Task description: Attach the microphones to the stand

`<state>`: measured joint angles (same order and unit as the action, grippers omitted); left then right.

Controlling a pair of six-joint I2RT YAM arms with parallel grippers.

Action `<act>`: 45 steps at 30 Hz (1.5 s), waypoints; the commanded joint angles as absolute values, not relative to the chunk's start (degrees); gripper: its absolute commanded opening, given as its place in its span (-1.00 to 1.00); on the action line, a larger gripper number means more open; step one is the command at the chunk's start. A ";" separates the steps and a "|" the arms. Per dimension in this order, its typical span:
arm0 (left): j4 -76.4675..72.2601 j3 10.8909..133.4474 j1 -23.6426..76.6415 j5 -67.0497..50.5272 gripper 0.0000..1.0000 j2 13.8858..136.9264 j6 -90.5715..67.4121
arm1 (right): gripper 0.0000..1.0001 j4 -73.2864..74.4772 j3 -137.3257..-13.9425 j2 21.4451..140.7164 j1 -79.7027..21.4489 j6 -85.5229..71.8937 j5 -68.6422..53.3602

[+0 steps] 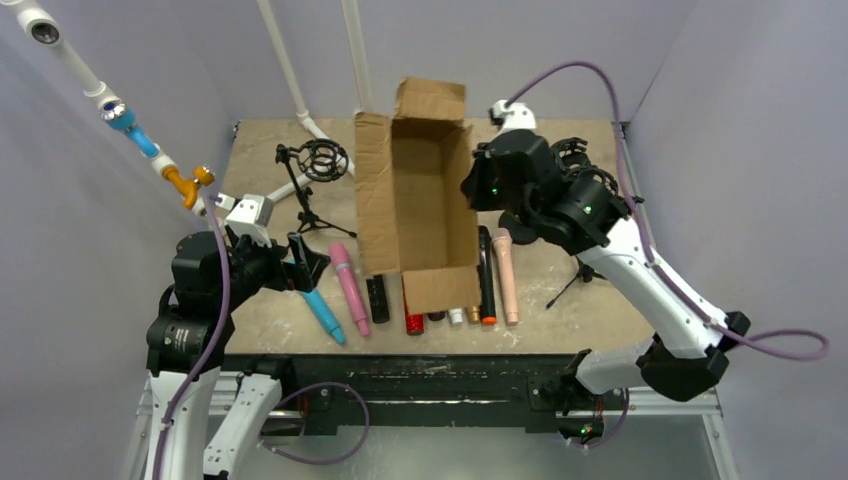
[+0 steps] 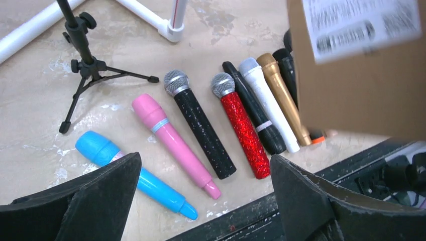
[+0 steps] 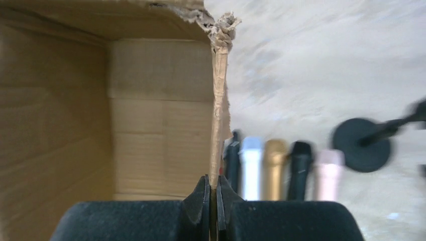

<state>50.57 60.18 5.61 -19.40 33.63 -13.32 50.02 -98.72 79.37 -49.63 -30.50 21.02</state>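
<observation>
Right wrist view shows the right gripper [image 3: 213,190] pinched shut on the cardboard box [image 3: 219,115] wall; the box probably wants a slow, straight lift, since the microphones [image 3: 275,165] lie just beside that wall. Left gripper [image 2: 203,163] hangs wide open above the row, with the blue microphone directly beneath.

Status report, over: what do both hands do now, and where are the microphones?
Left hand open, over the microphones. Right hand shut on the cardboard box wall. Microphones lie on the table, none on the stand. Box hides part of the row.
</observation>
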 commanded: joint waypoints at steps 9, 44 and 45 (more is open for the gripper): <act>54.38 73.73 5.45 -19.25 1.00 34.13 -12.54 | -1.00 46.67 -102.74 83.44 -32.17 -27.47 20.54; 64.54 78.05 5.45 -17.73 1.00 40.39 -4.22 | -1.00 35.12 -117.10 110.45 1.64 -81.62 19.58; 64.52 78.14 5.45 -17.69 1.00 40.55 -4.10 | -1.00 34.69 -116.67 110.82 2.13 -82.09 19.30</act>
<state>64.95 77.36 5.63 -18.57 39.92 -5.32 36.75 -115.18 109.21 -0.25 -76.16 18.50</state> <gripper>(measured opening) 0.999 0.026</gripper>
